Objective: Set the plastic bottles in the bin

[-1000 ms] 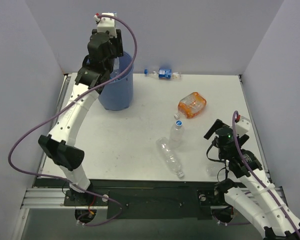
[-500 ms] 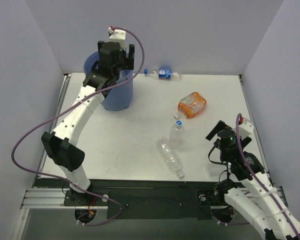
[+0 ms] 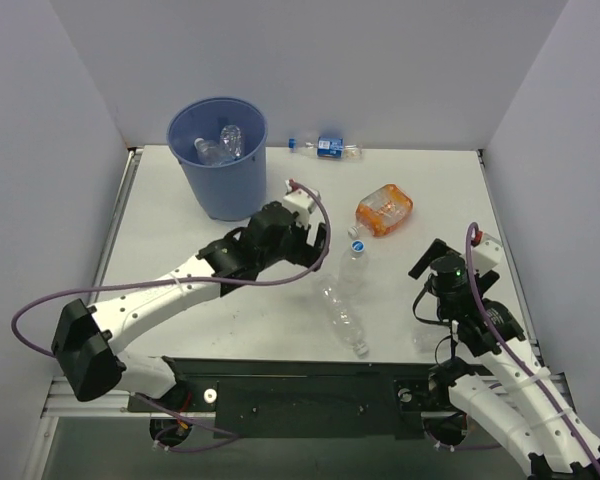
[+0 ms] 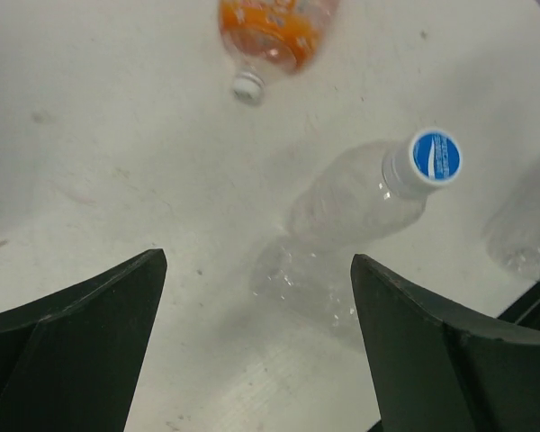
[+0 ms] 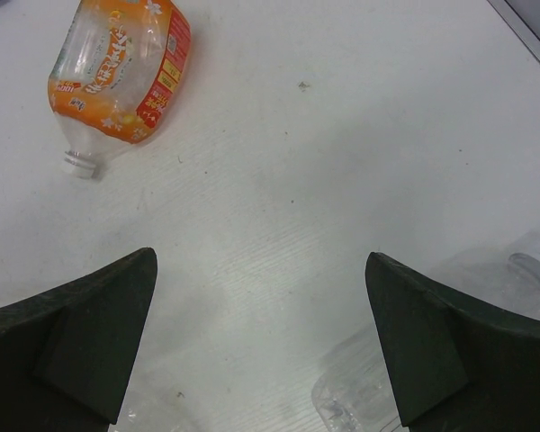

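Note:
The light-blue bin [image 3: 205, 185] stands at the back left with clear plastic bottles [image 3: 221, 144] lying inside. My left gripper [image 3: 317, 248] [image 4: 255, 261] hangs open and empty just left of a clear bottle with a blue cap [image 3: 352, 266] [image 4: 364, 198]. A second clear bottle [image 3: 342, 318] [image 4: 525, 238] lies below it. A blue-labelled bottle [image 3: 329, 147] rests by the back wall. My right gripper [image 3: 427, 262] [image 5: 261, 256] is open over bare table, with a clear bottle [image 5: 490, 288] under its right finger.
An orange-labelled squat bottle [image 3: 384, 210] [image 4: 270, 27] [image 5: 117, 67] lies right of centre. Walls enclose the white table [image 3: 180, 250] on three sides. The black rail runs along the near edge.
The left arm has swung from above the bin down to the middle of the table beside the blue-capped bottle, and its jaws have opened. The right arm has barely shifted.

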Robot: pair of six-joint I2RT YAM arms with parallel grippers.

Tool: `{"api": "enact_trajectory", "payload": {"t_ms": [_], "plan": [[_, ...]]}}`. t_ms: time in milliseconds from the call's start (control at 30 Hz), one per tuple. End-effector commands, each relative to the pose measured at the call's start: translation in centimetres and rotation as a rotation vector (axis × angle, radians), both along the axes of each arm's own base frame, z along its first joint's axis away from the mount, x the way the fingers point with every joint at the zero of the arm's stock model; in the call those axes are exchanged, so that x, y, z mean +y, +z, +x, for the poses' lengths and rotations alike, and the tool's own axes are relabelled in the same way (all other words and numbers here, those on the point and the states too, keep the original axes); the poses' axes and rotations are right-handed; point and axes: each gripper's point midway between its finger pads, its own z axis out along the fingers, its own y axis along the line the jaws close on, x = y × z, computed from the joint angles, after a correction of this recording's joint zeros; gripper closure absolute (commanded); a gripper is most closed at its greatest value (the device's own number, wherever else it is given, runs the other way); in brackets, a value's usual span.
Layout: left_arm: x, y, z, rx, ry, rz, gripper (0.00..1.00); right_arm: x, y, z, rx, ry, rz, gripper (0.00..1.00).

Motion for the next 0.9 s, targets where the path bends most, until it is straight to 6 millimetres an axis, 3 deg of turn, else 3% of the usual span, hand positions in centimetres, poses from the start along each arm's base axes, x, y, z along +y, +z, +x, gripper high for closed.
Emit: {"api": "enact_trajectory", "payload": {"t_ms": [0,33,67,100,200,467,567,733,867], "plan": [[-4.5,2.3,-3.2,-0.073,-0.127,-0.236,0.05,0.0,0.4,0.6,-0.020,-0.018,-0.009,0.05],[-5.1,3.1,-3.3,-0.136,-0.148,-0.260,0.05,0.1,0.4,0.6,-0.020,-0.016,-0.008,0.05],[-5.7,2.0,-4.4,-0.143,-0.182,-0.249,0.05,0.1,0.3,0.7,-0.015,-0.013,-0.008,0.05],[-6.1,2.7,-4.6,-0.197,-0.199,-0.276,0.05,0.2,0.4,0.8,-0.015,-0.011,-0.006,0.05],[-7.4,2.1,-5.3,-0.223,-0.234,-0.289,0.05,0.2,0.3,0.8,-0.014,-0.011,-0.007,0.05],[-10.7,0.9,-3.2,-0.280,-0.247,-0.196,0.05,0.0,0.3,0.6,-0.013,-0.016,-0.014,0.05],[-12.0,-0.7,-2.4,-0.276,-0.262,-0.125,0.05,-0.1,0.4,0.5,-0.012,-0.017,-0.018,0.05],[-12.6,-2.4,-1.7,-0.263,-0.254,-0.082,0.06,-0.5,0.6,0.2,-0.016,-0.029,-0.030,0.05],[-12.6,-3.5,-1.4,-0.244,-0.230,-0.072,0.15,-0.6,0.5,0.2,-0.015,-0.031,-0.030,0.05]]}}
